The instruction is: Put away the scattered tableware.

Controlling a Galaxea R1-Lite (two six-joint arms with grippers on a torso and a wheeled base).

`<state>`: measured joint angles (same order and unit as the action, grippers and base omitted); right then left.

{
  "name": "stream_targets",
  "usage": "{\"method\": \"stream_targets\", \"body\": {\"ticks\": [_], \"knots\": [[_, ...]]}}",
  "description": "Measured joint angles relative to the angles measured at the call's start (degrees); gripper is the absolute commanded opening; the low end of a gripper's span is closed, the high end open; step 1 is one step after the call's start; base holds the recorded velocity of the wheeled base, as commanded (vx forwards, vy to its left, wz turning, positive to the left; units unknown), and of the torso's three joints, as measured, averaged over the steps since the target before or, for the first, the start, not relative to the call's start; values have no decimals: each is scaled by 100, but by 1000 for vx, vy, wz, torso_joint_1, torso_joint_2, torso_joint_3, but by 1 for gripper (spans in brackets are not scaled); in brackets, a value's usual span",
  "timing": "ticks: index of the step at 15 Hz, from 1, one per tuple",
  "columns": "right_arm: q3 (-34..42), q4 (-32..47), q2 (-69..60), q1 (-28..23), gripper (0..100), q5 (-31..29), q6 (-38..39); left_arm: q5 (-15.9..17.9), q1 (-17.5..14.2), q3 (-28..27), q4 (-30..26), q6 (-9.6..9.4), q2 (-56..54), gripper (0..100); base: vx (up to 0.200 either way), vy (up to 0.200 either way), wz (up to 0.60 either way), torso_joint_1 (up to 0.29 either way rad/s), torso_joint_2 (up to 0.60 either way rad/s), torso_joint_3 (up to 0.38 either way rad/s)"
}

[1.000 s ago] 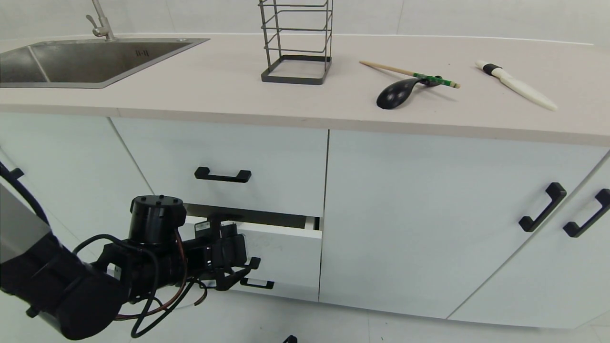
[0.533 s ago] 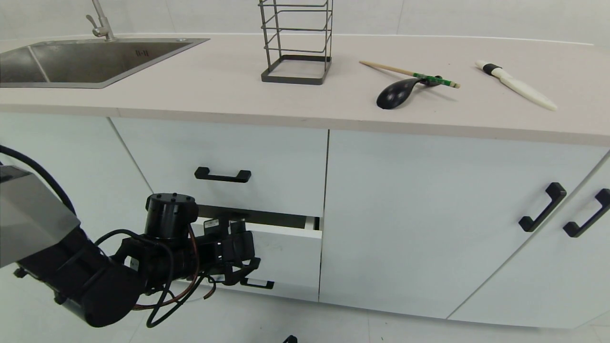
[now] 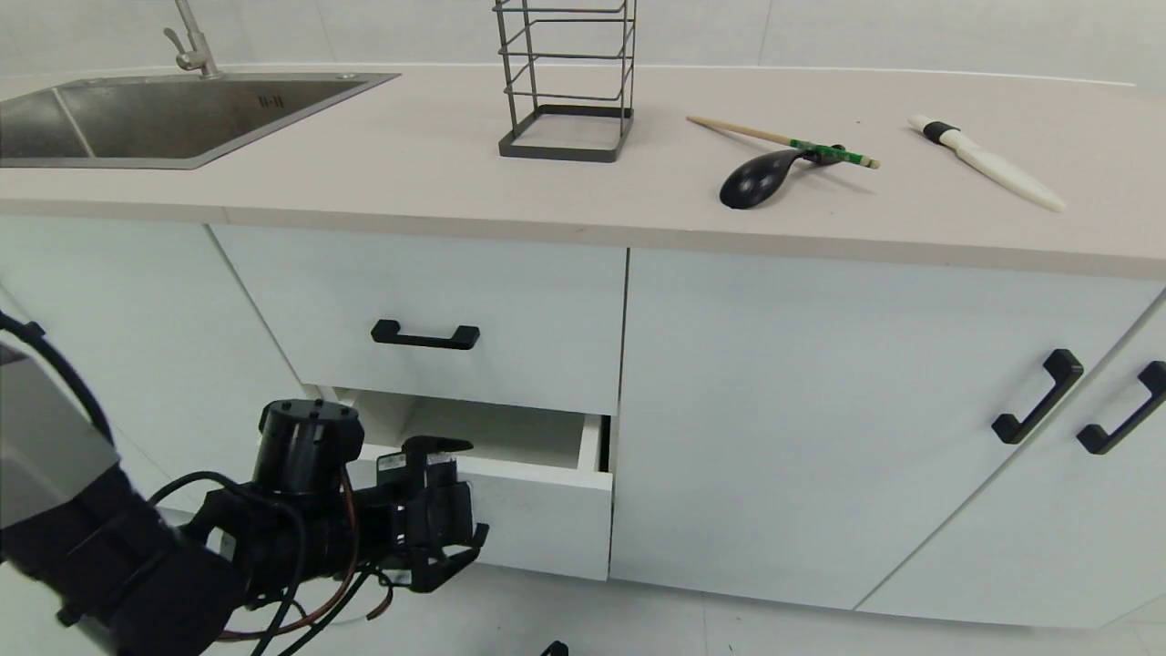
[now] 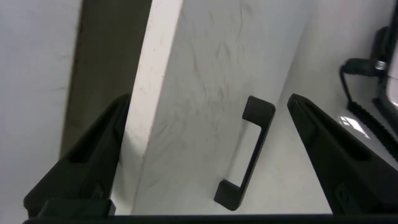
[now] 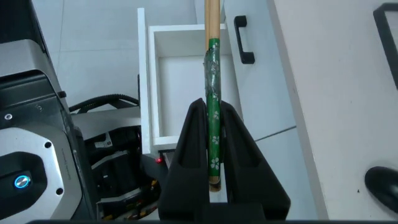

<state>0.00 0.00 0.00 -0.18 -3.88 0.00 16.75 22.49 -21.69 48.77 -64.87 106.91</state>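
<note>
On the counter lie a chopstick with a green band [image 3: 774,138], a black spoon [image 3: 756,182] resting against it, and a white knife with a black band [image 3: 988,164]. The lower drawer [image 3: 547,492] stands partly pulled out and looks empty inside. My left gripper [image 3: 455,560] is open at the drawer front, and the black drawer handle [image 4: 245,155] sits between its spread fingers [image 4: 93,162]. My right gripper [image 5: 213,109] is shut on a second green-banded chopstick [image 5: 213,62], held high above the open drawer [image 5: 142,93]. The black spoon [image 5: 382,183] is off to one side of it.
A wire rack [image 3: 567,82] stands at the counter's back middle and a steel sink [image 3: 182,105] at the left. The upper drawer handle [image 3: 424,335] is above the open drawer. Cabinet doors with black handles [image 3: 1038,396] are to the right.
The lower drawer has slid out farther, showing its inside. My left gripper has drawn back and down with it and now covers the handle in the head view.
</note>
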Motion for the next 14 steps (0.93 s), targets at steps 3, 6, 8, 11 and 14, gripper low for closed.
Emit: {"method": "stream_targets", "body": {"ticks": [3,6,8,11,14], "knots": [[0,0,0,0,0,0,0,-17,206,1028,-88,50,-912,100,0,0,0,0,0,0],[0,0,0,0,0,0,0,-46,490,1609,-149,139,-1623,100,0,0,0,0,0,0],[0,0,0,0,0,0,-2,-44,536,1692,-149,165,-1813,100,0,0,0,0,0,0],[0,0,0,0,0,0,0,-11,562,1734,-149,167,-1931,100,0,0,0,0,0,0],[0,0,0,0,0,0,0,-2,568,1737,-138,173,-2007,100,0,0,0,0,0,0]]}}
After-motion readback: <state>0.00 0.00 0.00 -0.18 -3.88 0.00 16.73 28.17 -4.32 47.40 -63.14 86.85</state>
